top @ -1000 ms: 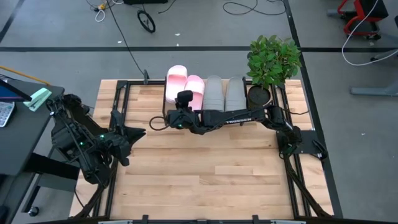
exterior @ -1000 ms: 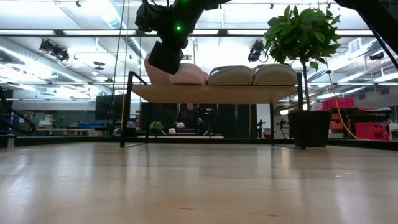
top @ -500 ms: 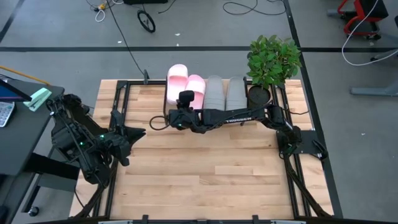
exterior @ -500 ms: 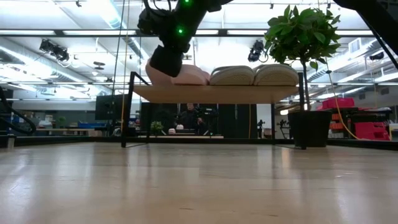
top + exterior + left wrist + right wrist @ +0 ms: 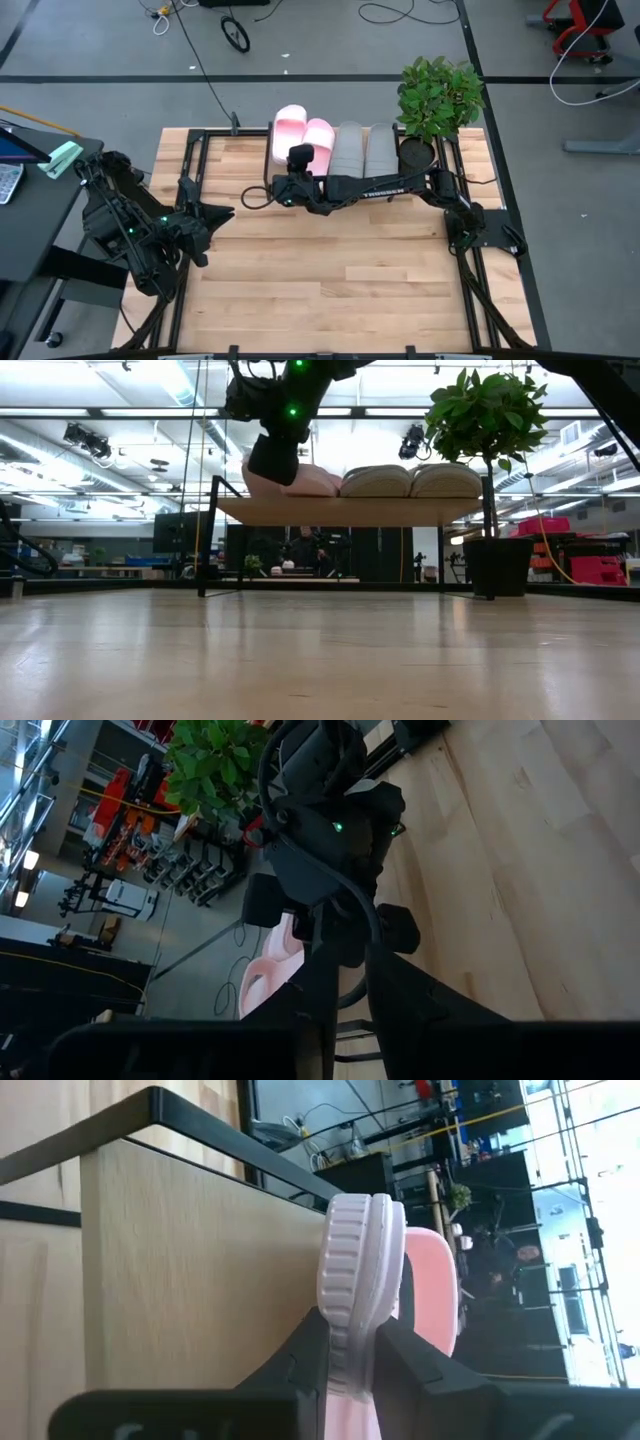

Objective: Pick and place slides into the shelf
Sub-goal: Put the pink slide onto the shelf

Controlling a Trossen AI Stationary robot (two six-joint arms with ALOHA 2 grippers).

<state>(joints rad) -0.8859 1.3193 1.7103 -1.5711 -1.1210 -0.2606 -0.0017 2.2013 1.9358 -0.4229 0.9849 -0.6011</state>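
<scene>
The shelf (image 5: 330,168) stands at the table's far side, its board (image 5: 350,510) on a black frame. On it lie two pale pink slides (image 5: 290,128) (image 5: 320,133) and two grey slides (image 5: 348,145) (image 5: 378,143), side by side. My right gripper (image 5: 298,160) reaches from the table's right side to the near end of the leftmost pink slide (image 5: 258,480) and is shut on it. My left gripper (image 5: 222,212) waits shut above the table's left part, touching nothing. My right gripper pinches the leftmost pink slide between its two fingers (image 5: 300,1355) at the slide's near end (image 5: 352,1315), with the ribbed sole edge between them. The fingers come from the table's near side, along the slide. Its far part lies on the shelf board (image 5: 200,1260), beside the other pink slide.
A potted plant (image 5: 438,95) stands at the shelf's right end, its pot (image 5: 497,565) on the table. The wide wooden tabletop (image 5: 330,270) stretches nearer than the shelf. Black frame rails (image 5: 190,170) run along the table's sides.
My right gripper has moved a little toward the table's right, staying shut on the pink slide, which has closed up against the other pink slide. The shelf with its grey slides has also shifted slightly toward the right.
</scene>
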